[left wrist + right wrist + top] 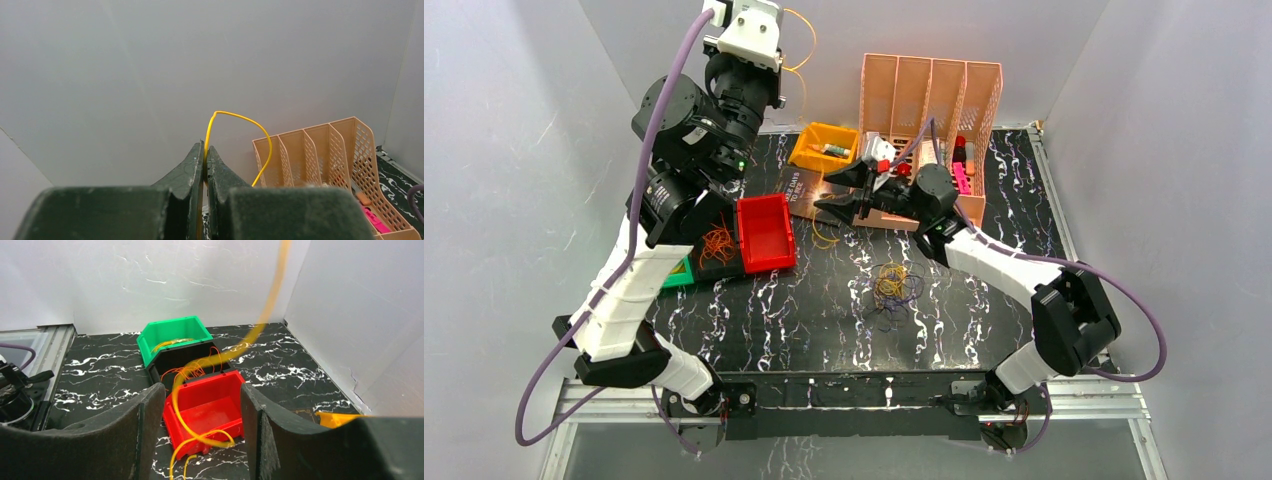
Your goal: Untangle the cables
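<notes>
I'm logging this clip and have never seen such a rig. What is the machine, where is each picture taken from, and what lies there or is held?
Two robot arms are bolted at the near edge of the table. One picture looks down from above and behind them; the other two come from a camera on each wrist. The left tool, raised high, is shut on a thin yellow cable. The right tool is open and holds nothing. On the table lie a tangle of yellow and purple cables, a red bin, a black bin with orange cables, a green bin, a yellow bin and a peach file rack.
</notes>
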Robot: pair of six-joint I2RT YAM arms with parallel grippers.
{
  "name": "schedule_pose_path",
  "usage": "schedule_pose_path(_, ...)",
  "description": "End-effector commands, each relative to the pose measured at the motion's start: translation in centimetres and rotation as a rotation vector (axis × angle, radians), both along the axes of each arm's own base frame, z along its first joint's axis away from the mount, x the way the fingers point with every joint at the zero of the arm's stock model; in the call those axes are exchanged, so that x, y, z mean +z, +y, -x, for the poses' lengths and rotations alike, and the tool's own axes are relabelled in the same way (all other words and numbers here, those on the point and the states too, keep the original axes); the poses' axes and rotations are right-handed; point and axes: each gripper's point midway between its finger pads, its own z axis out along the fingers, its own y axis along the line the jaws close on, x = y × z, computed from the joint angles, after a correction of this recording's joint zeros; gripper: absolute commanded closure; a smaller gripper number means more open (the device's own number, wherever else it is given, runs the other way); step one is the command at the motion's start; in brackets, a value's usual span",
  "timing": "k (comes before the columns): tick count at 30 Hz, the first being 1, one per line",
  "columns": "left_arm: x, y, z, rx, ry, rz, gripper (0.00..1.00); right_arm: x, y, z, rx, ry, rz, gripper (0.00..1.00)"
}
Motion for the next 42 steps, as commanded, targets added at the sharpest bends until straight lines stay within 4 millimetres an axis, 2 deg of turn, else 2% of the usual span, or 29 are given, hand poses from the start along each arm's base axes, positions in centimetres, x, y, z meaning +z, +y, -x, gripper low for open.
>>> schedule_pose_path(1, 1.5, 1.5, 1.2, 0.002, -0.028, 0.049, 1.00, 3.5, 0.8, 0.5, 0.066, -0.087, -0.019, 0.38)
schedule_pose_path(8, 1.3, 1.1, 1.1, -0.006, -0.026, 0.050, 1.00, 1.6, 0.9, 1.4, 0.112, -0.030, 0.022, 0.56)
schedule_pose_path(13, 1.4, 1.0, 1.1, -0.008, -0.028, 0.052, 1.00, 0.7, 1.0, 1.3, 0.108, 0.020, 0.054, 0.82)
schedule_pose_path(15, 1.4, 1.0, 1.1, -0.010, -0.028, 0.055, 1.00, 0.6, 1.0, 1.3, 0.108, 0.027, 0.049, 0.86)
schedule_pose_path(20, 1.5, 1.1, 1.2, -0.010, -0.027, 0.055, 1.00, 0.5, 1.0, 1.3, 0.107, 0.038, 0.029, 0.78)
schedule_pose_path(22, 1.4, 1.1, 1.1, -0.008, -0.024, 0.051, 1.00, 0.6, 0.8, 1.2, 0.094, 0.038, 0.024, 0.61)
schedule_pose_path(25, 1.5, 1.3, 1.2, -0.006, -0.026, 0.054, 1.00, 0.7, 0.3, 1.0, 0.054, 0.030, 0.009, 0.44)
schedule_pose_path(27, 1.4, 1.3, 1.2, -0.006, -0.026, 0.054, 1.00, 0.9, 0.1, 0.9, 0.033, 0.017, 0.000, 0.37)
schedule_pose_path(34, 1.3, 1.0, 1.1, -0.011, -0.025, 0.055, 1.00, 1.6, 1.0, 1.2, 0.090, 0.016, -0.010, 0.37)
schedule_pose_path(42, 1.2, 1.2, 1.2, -0.014, -0.020, 0.062, 1.00, 3.2, 2.1, 0.1, 0.096, 0.015, -0.062, 0.41)
